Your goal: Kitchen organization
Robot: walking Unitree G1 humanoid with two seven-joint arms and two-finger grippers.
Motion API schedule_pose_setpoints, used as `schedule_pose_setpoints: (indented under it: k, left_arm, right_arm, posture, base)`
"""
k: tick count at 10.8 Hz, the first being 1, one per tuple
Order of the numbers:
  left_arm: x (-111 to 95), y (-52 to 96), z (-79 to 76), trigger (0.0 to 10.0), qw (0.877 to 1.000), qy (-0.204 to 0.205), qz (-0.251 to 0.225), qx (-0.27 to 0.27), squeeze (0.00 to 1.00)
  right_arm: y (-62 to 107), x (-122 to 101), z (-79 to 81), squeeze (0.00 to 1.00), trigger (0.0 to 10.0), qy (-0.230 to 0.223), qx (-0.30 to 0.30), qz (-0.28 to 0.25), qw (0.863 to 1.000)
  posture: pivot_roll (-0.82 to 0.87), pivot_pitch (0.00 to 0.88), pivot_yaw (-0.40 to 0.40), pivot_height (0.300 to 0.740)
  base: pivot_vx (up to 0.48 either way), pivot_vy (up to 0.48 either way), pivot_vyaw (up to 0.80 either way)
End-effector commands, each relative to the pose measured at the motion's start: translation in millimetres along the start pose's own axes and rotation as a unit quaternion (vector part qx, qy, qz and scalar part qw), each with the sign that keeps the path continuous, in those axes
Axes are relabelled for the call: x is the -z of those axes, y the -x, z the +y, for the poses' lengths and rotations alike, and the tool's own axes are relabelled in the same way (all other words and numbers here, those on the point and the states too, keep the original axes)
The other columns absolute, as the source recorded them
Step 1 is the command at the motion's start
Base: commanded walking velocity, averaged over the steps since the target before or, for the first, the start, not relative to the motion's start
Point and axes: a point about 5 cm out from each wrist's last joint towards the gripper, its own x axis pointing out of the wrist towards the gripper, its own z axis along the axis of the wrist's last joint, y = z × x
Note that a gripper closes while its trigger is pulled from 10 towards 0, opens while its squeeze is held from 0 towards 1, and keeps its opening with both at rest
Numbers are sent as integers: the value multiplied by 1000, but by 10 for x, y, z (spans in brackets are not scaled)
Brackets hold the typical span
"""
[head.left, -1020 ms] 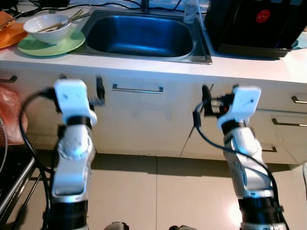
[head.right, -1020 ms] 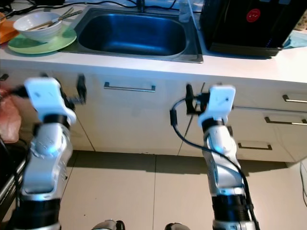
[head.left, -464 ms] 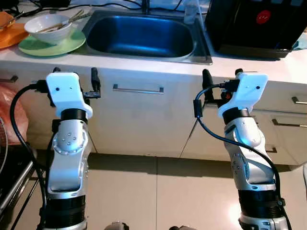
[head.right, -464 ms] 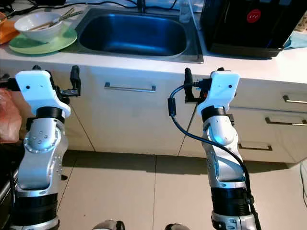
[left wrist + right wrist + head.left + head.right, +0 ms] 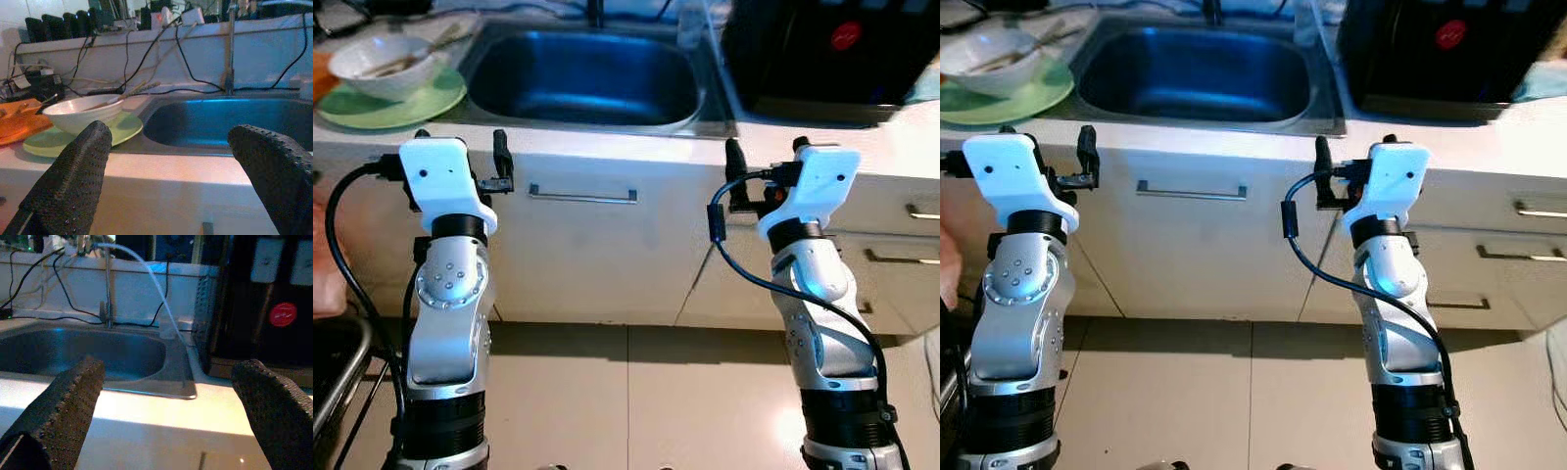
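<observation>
Head views: both arms are raised before the tabletop (image 5: 607, 147). The left tool (image 5: 460, 166) and right tool (image 5: 762, 171) sit above and just in front of its front edge, holding nothing. A steel sink (image 5: 582, 78) lies between them; a white bowl (image 5: 372, 64) sits on a green plate (image 5: 396, 103) at the left, a black appliance (image 5: 822, 49) at the right. A cabinet handle (image 5: 582, 194) runs below.

Left wrist view: fingers (image 5: 73, 181) spread wide apart; utensils (image 5: 122, 95) rest in the bowl, an orange item (image 5: 19, 122) sits beside the plate, and cables (image 5: 146, 54) hang on the wall.

Right wrist view: fingers (image 5: 63, 406) likewise parted; a faucet (image 5: 107, 284) stands behind the sink.
</observation>
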Motion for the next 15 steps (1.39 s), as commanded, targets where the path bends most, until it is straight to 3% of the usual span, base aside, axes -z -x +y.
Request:
schedule_pose_setpoints:
  k: [1,13,15]
  left_arm:
    - [-56,-20,-20,10000,1000,0,-8,-2,0]
    - [17,-9,-37,10000,1000,-1,14,0,0]
    - [39,-8,-58,10000,1000,10,20,2,0]
  right_arm:
    - [13,-14,-2,0,10000,4,-6,1,1000]
    - [32,19,11,0,10000,-3,-6,7,1000]
    - [26,27,-6,0,10000,-8,0,12,1000]
  posture:
    - [-34,101,-48,740]
    - [-31,105,-48,740]
    - [-31,105,-49,740]
  base:
    - [469,0,0]
    - [459,0,0]
    - [174,0,-359]
